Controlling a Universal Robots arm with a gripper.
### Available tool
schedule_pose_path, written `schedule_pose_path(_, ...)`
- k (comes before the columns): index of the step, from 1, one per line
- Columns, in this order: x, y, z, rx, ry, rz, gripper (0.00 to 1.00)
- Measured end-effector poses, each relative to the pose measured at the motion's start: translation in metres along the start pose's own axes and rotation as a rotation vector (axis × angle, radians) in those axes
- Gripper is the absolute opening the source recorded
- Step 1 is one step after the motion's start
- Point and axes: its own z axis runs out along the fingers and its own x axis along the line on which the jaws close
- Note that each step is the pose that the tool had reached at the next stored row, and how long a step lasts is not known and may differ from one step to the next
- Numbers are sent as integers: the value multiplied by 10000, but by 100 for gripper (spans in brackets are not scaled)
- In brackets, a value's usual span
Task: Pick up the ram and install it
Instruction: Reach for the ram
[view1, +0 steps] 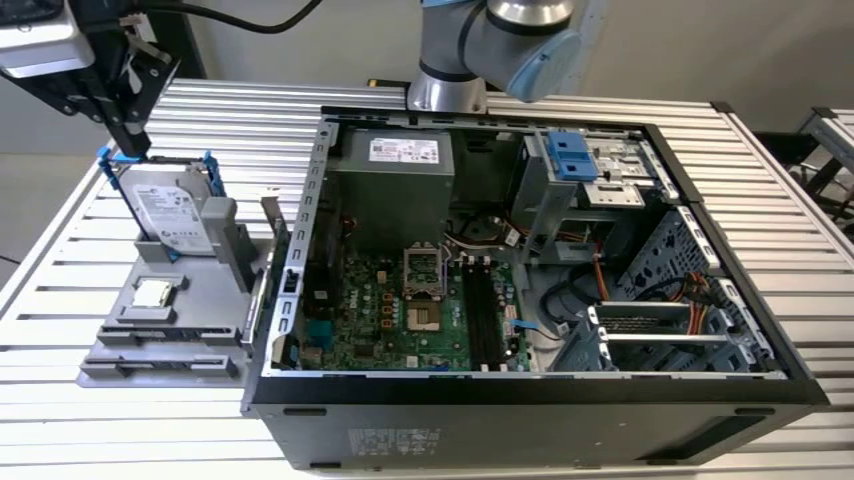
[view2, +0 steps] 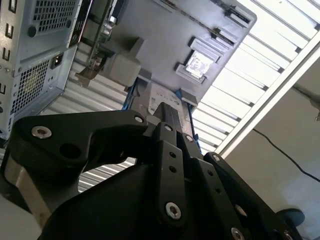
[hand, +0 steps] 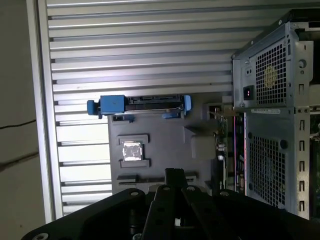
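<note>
Gripper (view1: 134, 140) downward above hard drive (view1: 174, 212)

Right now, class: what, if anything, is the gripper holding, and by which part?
Nothing: the gripper is empty, near the hard drive; the ram stands apart, ungripped.

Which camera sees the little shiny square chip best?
The first wrist view: it looks straight down on the processor chip, flat in its gray holder. The second wrist view shows it slanted. The exterior view shows it at an angle, beside the open computer case.
</note>
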Motion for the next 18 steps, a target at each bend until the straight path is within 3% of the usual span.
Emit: schedule_pose_path(18, -7, -104, -4, 0, 0, 0, 0)
